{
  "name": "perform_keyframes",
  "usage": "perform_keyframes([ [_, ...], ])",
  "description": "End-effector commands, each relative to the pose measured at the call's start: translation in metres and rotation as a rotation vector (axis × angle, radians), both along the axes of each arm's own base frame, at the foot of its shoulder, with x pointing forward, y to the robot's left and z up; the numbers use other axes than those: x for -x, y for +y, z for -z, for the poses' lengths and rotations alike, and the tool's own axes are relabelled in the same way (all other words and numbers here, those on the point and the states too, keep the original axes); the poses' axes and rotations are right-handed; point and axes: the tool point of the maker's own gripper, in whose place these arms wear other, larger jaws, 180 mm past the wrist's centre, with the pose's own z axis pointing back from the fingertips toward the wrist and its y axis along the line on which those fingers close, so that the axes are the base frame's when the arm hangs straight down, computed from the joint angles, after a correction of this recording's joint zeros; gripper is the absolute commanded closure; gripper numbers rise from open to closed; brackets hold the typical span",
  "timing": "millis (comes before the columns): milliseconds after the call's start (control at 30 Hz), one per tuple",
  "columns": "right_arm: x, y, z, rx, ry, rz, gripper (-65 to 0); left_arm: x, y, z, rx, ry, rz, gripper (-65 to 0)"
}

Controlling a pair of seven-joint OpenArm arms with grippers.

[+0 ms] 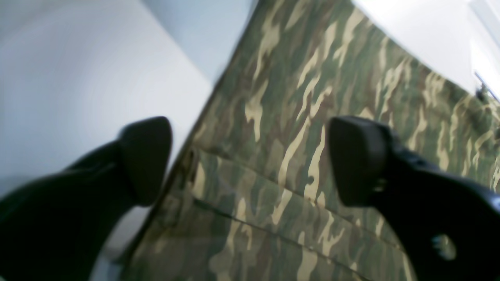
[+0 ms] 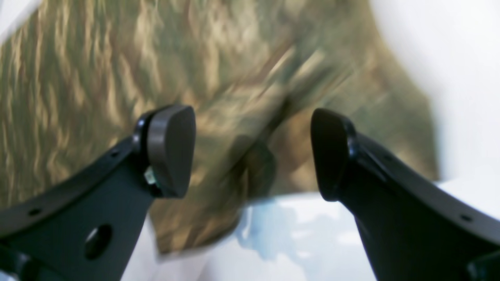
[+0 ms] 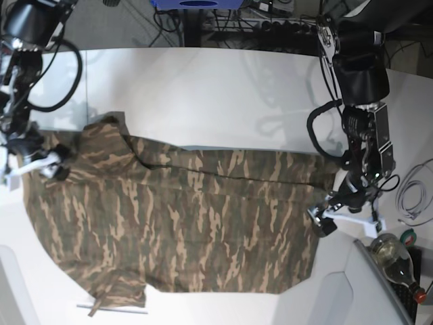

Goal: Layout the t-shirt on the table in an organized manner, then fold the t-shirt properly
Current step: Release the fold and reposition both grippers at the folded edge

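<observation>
The camouflage t-shirt (image 3: 189,223) lies spread flat on the white table (image 3: 216,95), with its hem to the right and its sleeves to the left. My left gripper (image 3: 323,220) hovers at the hem's far right corner. In the left wrist view this left gripper (image 1: 250,160) is open, and the stitched hem of the t-shirt (image 1: 297,117) lies below the gap, not held. My right gripper (image 3: 46,166) is at the shirt's left end. In the right wrist view the right gripper (image 2: 252,152) is open above the blurred t-shirt (image 2: 117,70), with nothing between its fingers.
A glass bottle (image 3: 398,263) lies at the table's right front corner, with a white cable (image 3: 413,193) beside it. A thin white strip (image 3: 111,310) lies by the lower sleeve. Cables and a blue stand (image 3: 196,3) sit behind the far edge.
</observation>
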Motion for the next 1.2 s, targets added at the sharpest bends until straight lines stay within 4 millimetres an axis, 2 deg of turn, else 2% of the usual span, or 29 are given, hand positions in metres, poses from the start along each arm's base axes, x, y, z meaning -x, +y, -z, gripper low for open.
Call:
perform_keyframes([
  [0,-0.001,-0.002,-0.009,0.017,-0.033,-0.002,-44.0,-0.003,0.018,-0.025,-0.031,-0.074,-0.031,-65.0],
  [67,0.014,0.012,0.003,-0.010,-0.002,-0.008,-44.0,0.016,0.035,-0.027,-0.050,-0.085,-0.072,-65.0],
  [200,0.040,0.026,0.023,-0.046,0.058,-0.005,-44.0,0.072,0.068,-0.014,-0.092,-0.043,-0.152,-63.5],
  [333,0.046,0.027,0.028,-0.050,0.074,-0.005,-44.1,0.111,0.079,0.000,-0.119,0.000,-0.141,-62.2],
  [400,0.045,0.032,0.028,-0.054,0.075,-0.019,-44.3,0.123,0.081,0.004,-0.126,0.011,-0.118,-62.2],
  [533,0.040,0.057,0.029,-0.065,0.075,-0.090,-44.1,0.140,0.081,0.014,-0.125,0.033,-0.085,-62.2],
  [633,0.035,0.070,0.035,-0.081,0.085,-0.121,-44.0,0.144,0.080,0.016,-0.125,0.040,-0.081,-61.4],
  [700,0.035,0.072,0.040,-0.092,0.101,-0.122,-43.1,0.144,0.079,0.016,-0.125,0.042,-0.080,-59.7],
  [733,0.036,0.072,0.042,-0.095,0.106,-0.122,-40.5,0.145,0.079,0.017,-0.125,0.045,-0.080,-59.1],
  [800,0.037,0.072,0.043,-0.097,0.110,-0.122,-28.2,0.145,0.079,0.018,-0.125,0.047,-0.080,-57.8],
  [900,0.034,0.072,0.041,-0.096,0.103,-0.123,-1.5,0.146,0.080,0.019,-0.124,0.051,-0.081,-57.8],
  [933,0.028,0.072,0.037,-0.094,0.089,-0.125,0.0,0.146,0.080,0.019,-0.124,0.051,-0.081,-57.8],
  [1167,-0.029,0.064,-0.001,-0.066,-0.006,-0.144,0.0,0.145,0.077,0.020,-0.121,0.056,-0.072,-57.8],
])
